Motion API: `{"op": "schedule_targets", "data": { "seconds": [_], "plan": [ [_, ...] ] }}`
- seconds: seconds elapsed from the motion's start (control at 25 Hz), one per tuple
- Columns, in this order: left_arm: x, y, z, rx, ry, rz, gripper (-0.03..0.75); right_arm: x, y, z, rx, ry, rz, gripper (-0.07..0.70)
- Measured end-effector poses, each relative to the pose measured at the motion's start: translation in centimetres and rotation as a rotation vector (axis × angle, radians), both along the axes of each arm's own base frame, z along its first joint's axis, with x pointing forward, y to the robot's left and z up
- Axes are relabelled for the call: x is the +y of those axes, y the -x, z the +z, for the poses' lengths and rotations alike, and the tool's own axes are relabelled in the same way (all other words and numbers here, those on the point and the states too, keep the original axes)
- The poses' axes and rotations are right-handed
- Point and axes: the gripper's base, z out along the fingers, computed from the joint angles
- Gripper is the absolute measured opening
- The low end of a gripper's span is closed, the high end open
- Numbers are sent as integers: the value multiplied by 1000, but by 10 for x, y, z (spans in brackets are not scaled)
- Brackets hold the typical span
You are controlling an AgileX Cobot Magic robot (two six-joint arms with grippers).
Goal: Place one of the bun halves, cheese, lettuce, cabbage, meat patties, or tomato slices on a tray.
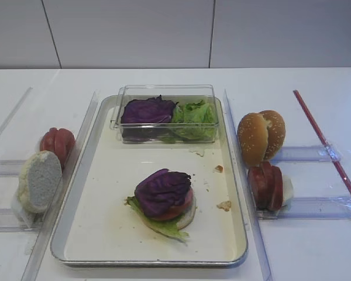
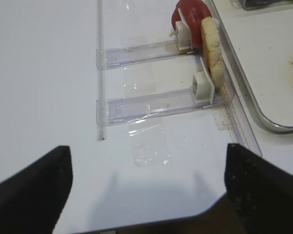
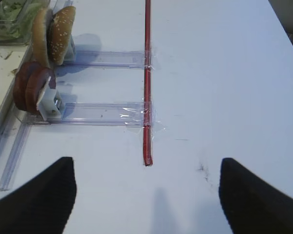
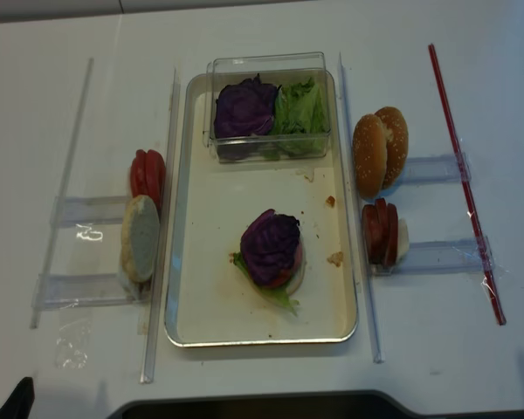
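Stack on the tray (image 1: pixel 105 234) is bun, lettuce, tomato, with cabbage (image 1: pixel 162 189) on top; likely next is a meat patty (image 1: pixel 267 186), standing on edge in the right rack. Right tool (image 3: pixel 146 195) is released and empty, patties far-left of it. Left tool (image 2: pixel 146 187) is also spread, empty, farther off.

A broad white table (image 1: pixel 316 88) fills the space, evenly lit with soft shadows. Behind it stands a pale panelled wall (image 1: pixel 128 32) with thin dark vertical seams.
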Motion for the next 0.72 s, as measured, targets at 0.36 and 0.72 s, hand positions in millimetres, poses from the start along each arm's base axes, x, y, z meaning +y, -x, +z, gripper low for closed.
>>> {"op": "schedule_targets", "data": {
  "seconds": [0.36, 0.72],
  "plan": [
    [0, 0, 0, 0, 0, 0, 621, 0, 0, 0, 0, 0, 0, 624],
    [0, 0, 0, 0, 2, 1, 621, 0, 0, 0, 0, 3, 2, 624]
  ]
}}
